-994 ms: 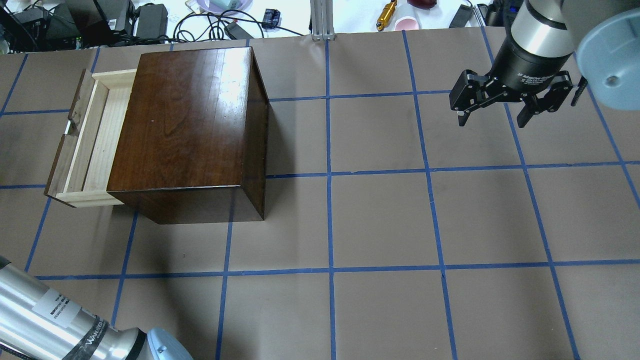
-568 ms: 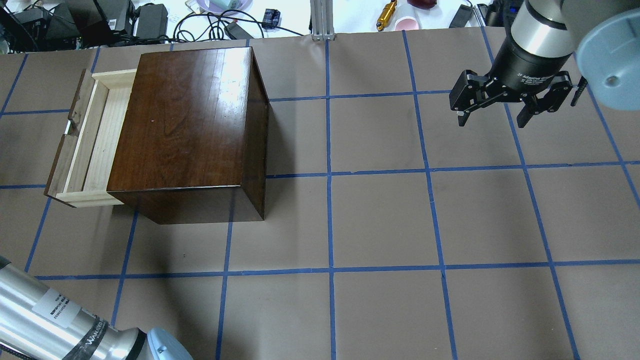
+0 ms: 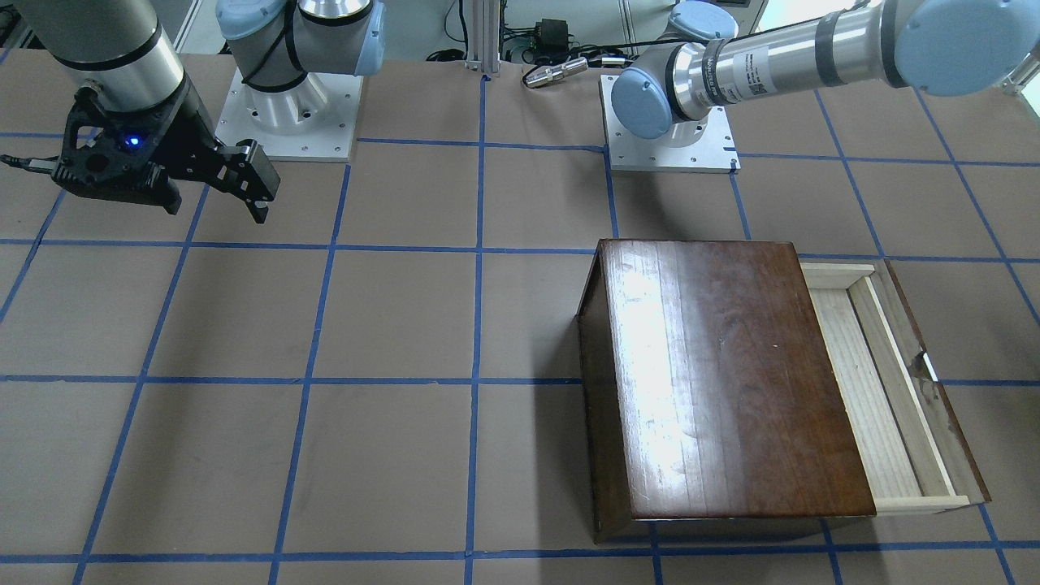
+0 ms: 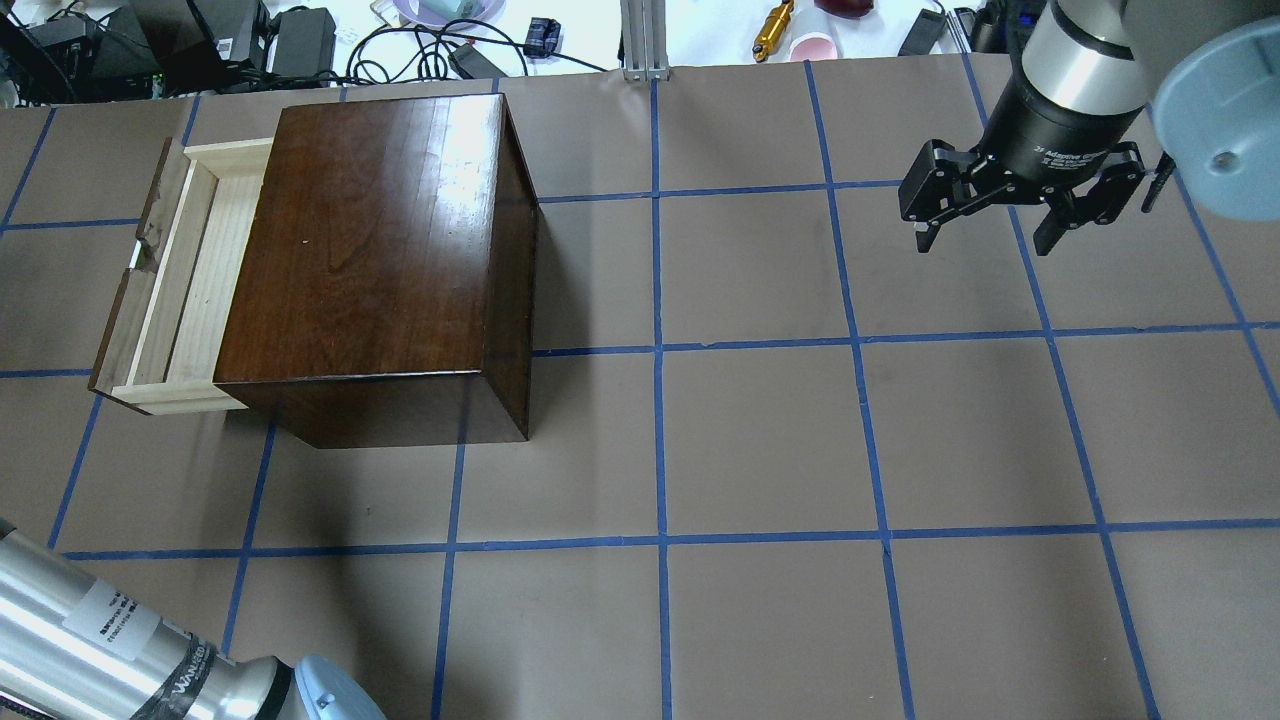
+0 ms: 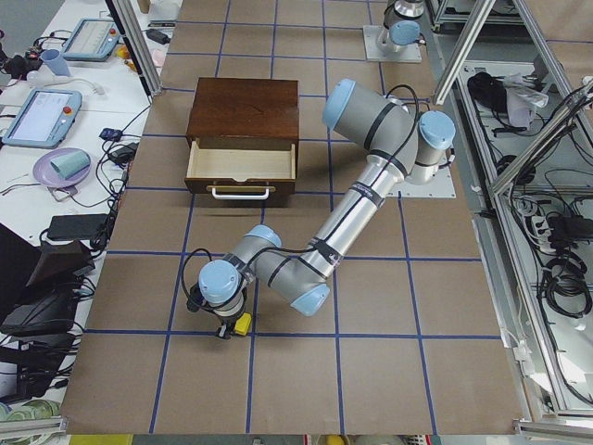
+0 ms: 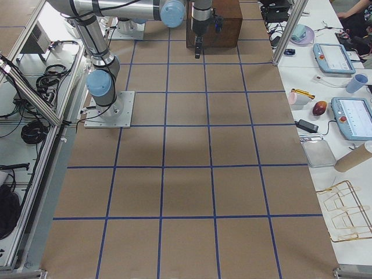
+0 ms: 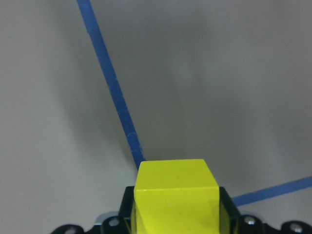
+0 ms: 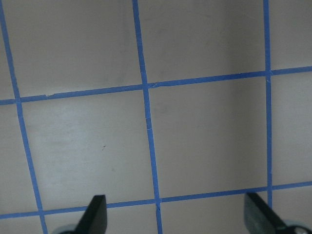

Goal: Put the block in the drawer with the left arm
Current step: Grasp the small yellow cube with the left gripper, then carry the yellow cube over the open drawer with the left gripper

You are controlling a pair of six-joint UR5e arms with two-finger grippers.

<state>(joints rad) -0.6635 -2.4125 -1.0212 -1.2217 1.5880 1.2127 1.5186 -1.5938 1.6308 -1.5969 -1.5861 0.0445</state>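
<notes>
The yellow block [image 7: 175, 190] sits between the black fingers [image 7: 127, 202] of my left gripper [image 5: 222, 326], which is shut on it just above the table, far from the box. The block also shows in the exterior left view [image 5: 241, 324]. The dark-brown wooden box [image 4: 370, 250] has its drawer [image 4: 185, 280] pulled open, and the visible pale tray is empty. The drawer also shows in the front view [image 3: 877, 390]. My right gripper [image 4: 985, 240] is open and empty, hovering over the table far to the right of the box.
The table is brown paper with a blue tape grid [image 4: 660, 540]. Cables, power bricks and small items [image 4: 300, 40] lie beyond the far edge. Both arm bases [image 3: 284, 114] stand at the robot's side. My left forearm [image 4: 120, 640] crosses the overhead view's lower left corner.
My left forearm has shifted slightly toward the overhead view's lower edge. The right gripper has barely moved and stays open. Box and drawer are unchanged.
</notes>
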